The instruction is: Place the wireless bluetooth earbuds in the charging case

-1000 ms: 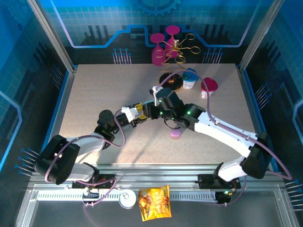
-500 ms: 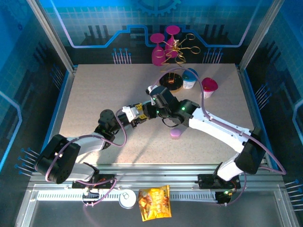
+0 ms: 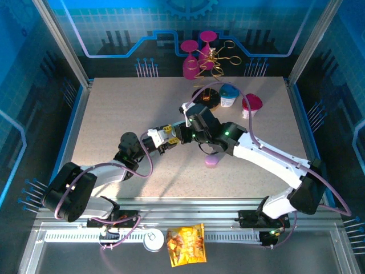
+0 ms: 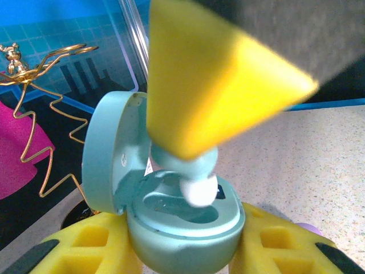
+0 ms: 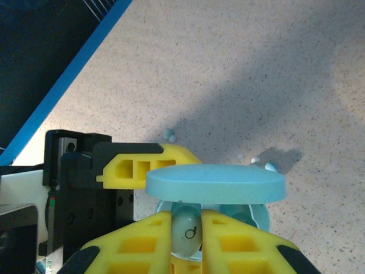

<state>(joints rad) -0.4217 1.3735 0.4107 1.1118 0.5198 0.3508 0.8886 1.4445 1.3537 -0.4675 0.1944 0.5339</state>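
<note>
Pale-blue plastic marks the item under work: a charging case (image 4: 182, 237), held above the middle of the table (image 3: 114, 114), where the two arms meet. The left gripper (image 4: 185, 254) is clamped on the case body from both sides, a yellow finger pressed against each flank. The lid (image 4: 108, 154) is swung open to the left and stands roughly upright. The right gripper (image 5: 186, 238) comes in from the right, its jaws narrow and pinching one pale-blue earbud (image 5: 186, 231) between the fingertips. In the left wrist view the white tip of that bud sits down inside the open case, at or just touching the well on the right side. It is not released, and whether it is fully seated cannot be told. The well beside it, toward the lid, appears empty, though part of it is hidden behind the bud. Judgement: the first insertion is at its final stage, and seating and release are outstanding. A second bud has yet to be fetched, and the lid is not closed. Two small pale-blue specks (image 5: 169, 135) lie on the table beyond the case; they may be loose buds, but they are too small to confirm. A lilac case (image 3: 212, 161) rests on the table, just near of the right arm, and no work on it is evident.
</note>
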